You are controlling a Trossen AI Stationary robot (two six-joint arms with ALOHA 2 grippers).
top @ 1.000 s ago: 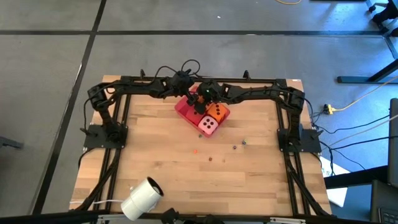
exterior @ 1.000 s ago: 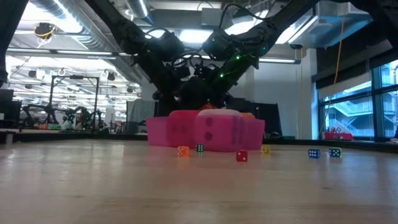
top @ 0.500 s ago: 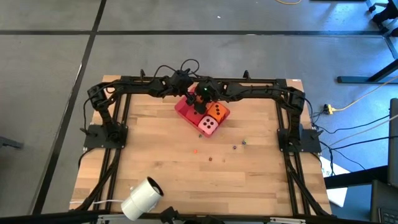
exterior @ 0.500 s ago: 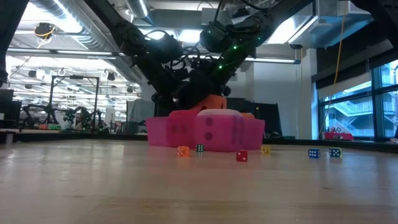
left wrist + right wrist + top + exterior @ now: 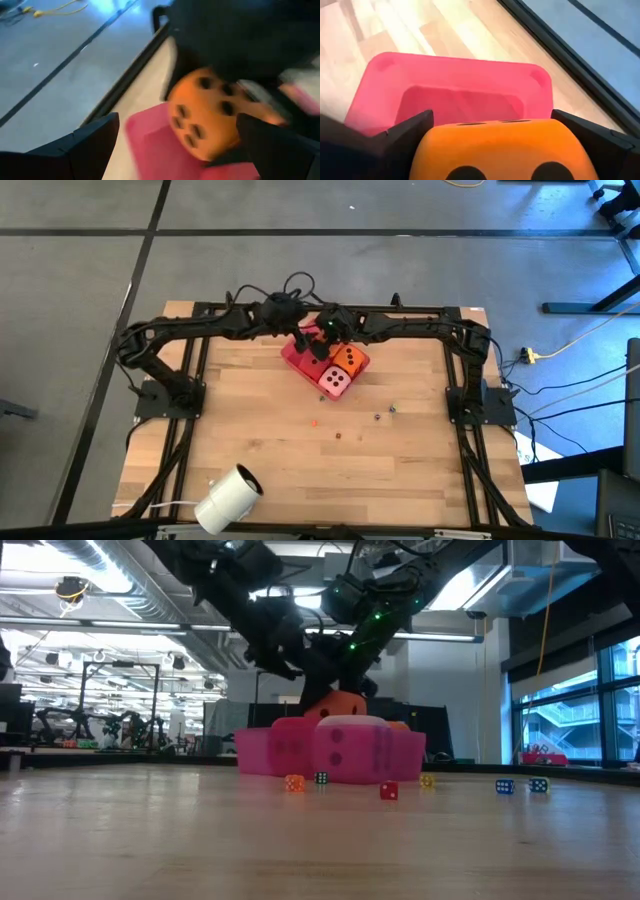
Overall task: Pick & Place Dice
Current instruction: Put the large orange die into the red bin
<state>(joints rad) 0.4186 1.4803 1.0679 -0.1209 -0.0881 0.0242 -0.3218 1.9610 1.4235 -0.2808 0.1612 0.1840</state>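
A red tray (image 5: 298, 358) lies at the far middle of the table. In it are an orange die (image 5: 349, 360) and a pink die (image 5: 336, 382). My right gripper (image 5: 497, 145) is open around a second orange die (image 5: 495, 150) over the tray's far part (image 5: 455, 95). In the low view this die (image 5: 335, 702) shows above the tray's wall (image 5: 280, 750). My left gripper (image 5: 187, 150) stands open just left of that die (image 5: 210, 115), higher up, touching nothing. My right gripper has the orange die between its two open fingers, without pinching it. The fingers slant down at it from the table's far right. The die sits above the tray's rim; whether its underside rests on anything, the tray's wall and the pink die hide.
Several tiny coloured dice (image 5: 338, 435) lie scattered on the wood near the table's middle, in front of the tray (image 5: 388, 791). A white cylinder (image 5: 228, 498) lies at the near left edge. Black frame rails (image 5: 420, 310) run along the far and side edges.
My left gripper has risen and drawn back from the orange die toward the table's far left, still open. More of the orange die shows above the tray in the low view than a second ago.
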